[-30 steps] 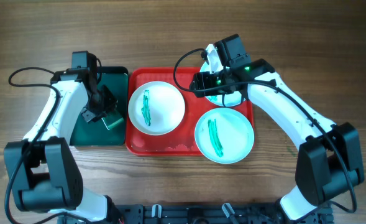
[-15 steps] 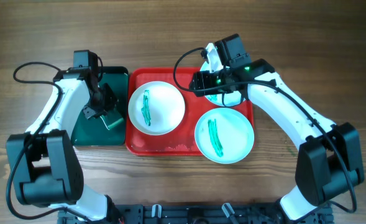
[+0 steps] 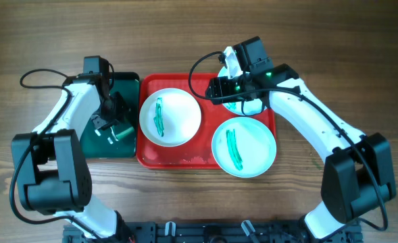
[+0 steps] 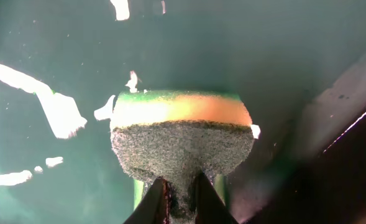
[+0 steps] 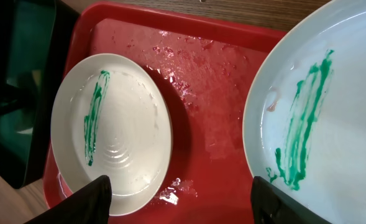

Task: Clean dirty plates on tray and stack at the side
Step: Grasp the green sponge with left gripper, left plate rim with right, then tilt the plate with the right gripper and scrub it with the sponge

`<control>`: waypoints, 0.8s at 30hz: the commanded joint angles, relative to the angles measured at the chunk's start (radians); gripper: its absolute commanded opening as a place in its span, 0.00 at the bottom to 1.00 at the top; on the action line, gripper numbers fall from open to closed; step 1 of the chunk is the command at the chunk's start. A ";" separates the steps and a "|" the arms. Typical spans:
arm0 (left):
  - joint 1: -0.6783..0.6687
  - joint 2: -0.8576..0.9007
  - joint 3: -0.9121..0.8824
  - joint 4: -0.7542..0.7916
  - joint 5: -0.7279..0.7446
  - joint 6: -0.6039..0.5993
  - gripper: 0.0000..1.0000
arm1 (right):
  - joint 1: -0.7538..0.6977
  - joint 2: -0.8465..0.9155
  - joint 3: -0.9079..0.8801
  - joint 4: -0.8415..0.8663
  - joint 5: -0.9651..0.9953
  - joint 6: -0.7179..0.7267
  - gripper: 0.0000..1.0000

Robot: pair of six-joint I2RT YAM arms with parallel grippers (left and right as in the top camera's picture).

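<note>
Red tray (image 3: 209, 81): it is laid in the middle of the table (image 3: 374, 54). Wet spots are seen on its red floor.
White plate (image 3: 170, 116): it is laid on the left half of the red tray. A green smear is seen down its middle.
Near aqua plate (image 3: 244, 147): it is laid at the near right corner of the red tray. A green smear is seen on it. Its near edge is seen just past the tray's near rim.
Far aqua plate (image 3: 242, 108): it is laid at the far right corner of the red tray. Much of it is hidden under the right arm. A green smear is seen on it too.
Green tray (image 3: 94, 145): it is set just left of the red tray.
Sponge (image 4: 183, 134): it is held over the green tray. A green top, a yellow middle and a dark rough pad are seen. Whether the tray is touched cannot be told.
Left tool (image 4: 178, 200): it is closed narrow, and the dark pad of the sponge is pinched in it.
Right tool (image 5: 183, 200): it is spread wide and nothing is held. It is hung over the far part of the red tray. In the right wrist view the white plate is seen to its left and one aqua plate to its right.
</note>
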 commanded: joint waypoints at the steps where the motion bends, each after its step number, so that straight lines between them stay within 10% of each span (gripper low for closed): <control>1: 0.003 0.023 -0.007 0.020 -0.005 -0.003 0.04 | 0.005 0.019 0.018 0.006 0.014 -0.008 0.72; 20: -0.088 -0.221 0.175 -0.135 0.125 0.182 0.04 | 0.123 0.287 0.018 0.111 -0.094 0.204 0.40; 24: -0.142 -0.219 0.167 -0.124 0.125 0.182 0.04 | 0.133 0.291 0.018 0.093 -0.041 0.298 0.07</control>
